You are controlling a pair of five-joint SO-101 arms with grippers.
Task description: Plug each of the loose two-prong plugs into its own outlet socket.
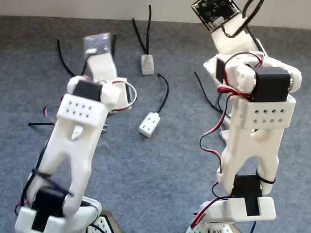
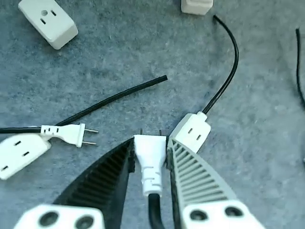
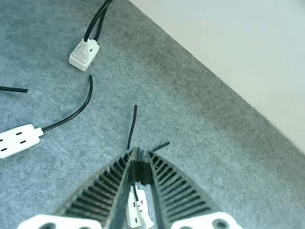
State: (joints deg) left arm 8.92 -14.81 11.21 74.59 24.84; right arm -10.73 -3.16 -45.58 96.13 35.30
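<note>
My left gripper (image 2: 149,157) is shut on a white two-prong plug (image 2: 148,162), its prongs sticking out past the fingertips. A white outlet socket (image 2: 190,131) (image 1: 149,124) on a black cord lies just beside those prongs. A second loose plug (image 2: 66,134) rests on the grey carpet next to another outlet (image 2: 19,151). My right gripper (image 3: 138,155) has its tips together. Through the gap behind them a small white plug (image 3: 135,211) shows on the carpet. The fingers do not touch it.
A far outlet (image 1: 147,64) (image 3: 84,53) has a plug and black cords in it. A white socket block (image 2: 47,20) lies apart. Loose black cord ends (image 3: 131,125) trail over the carpet. A pale floor strip (image 3: 238,57) borders the carpet. Both white arms (image 1: 80,111) stand over the near half.
</note>
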